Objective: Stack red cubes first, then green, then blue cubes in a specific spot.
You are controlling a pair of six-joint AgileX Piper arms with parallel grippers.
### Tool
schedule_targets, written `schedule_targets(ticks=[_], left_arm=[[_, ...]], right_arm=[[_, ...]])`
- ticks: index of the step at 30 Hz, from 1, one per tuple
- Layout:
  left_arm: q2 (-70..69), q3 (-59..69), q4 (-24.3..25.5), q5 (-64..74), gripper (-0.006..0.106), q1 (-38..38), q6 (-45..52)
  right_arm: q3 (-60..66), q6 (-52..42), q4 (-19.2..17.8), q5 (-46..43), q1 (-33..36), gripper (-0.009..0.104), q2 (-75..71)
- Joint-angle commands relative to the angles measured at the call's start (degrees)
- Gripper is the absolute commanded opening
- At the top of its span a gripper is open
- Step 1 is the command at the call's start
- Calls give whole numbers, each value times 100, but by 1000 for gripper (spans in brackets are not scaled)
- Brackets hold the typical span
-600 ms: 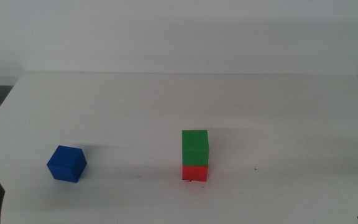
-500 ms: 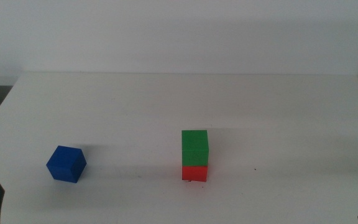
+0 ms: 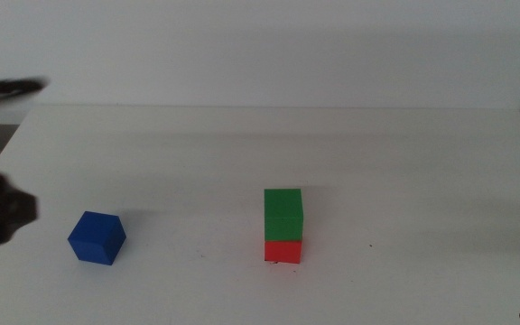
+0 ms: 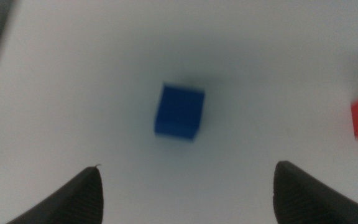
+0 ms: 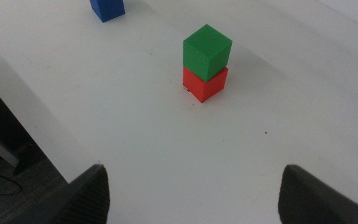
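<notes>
The green cube [image 3: 283,214] is seated squarely on top of the red cube [image 3: 283,250], and this two-cube stack is taken as the landmark on the white counter [image 3: 404,162]. The red cube rests directly on the counter surface; a tiny dark mark is visible at its base in the right wrist view, and the marked spot itself cannot be made out beneath it. The blue cube [image 3: 97,237] lies alone on the counter, well apart from the stack, on the side from which the left arm enters, and is turned slightly relative to the stack. The left tool [image 4: 185,193] is held above the counter with its jaws spread wide and empty; the blue cube is seen ahead of and between them, untouched, with the stack at the edge of that view. In the middle view the left arm appears only as a blurred dark shape beyond the blue cube, farther from the stack. The right tool [image 5: 194,193] is positioned well clear of the stack, jaws likewise spread and empty.
</notes>
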Motion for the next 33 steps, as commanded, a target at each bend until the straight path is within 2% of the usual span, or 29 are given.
schedule_targets(ticks=[1, 9, 14, 16, 33], left_arm=[[873, -445, -132, 498, 94, -8, 11], [2763, -1136, -130, 425, 94, -250, 127], [3742, -1944, 478, 661, 94, -632, 53], [4091, -2144, 547, 712, 94, -673, 120], [5797, -2182, 698, -106, 94, -626, 323]], right_arm=[[26, -52, -33, -42, -15, 87, -19], [26, -52, -33, -42, -15, 87, -19], [26, -52, -33, -42, -15, 87, -19], [26, -52, -33, -42, -15, 87, -19], [26, -52, -33, -42, -15, 87, -19]])
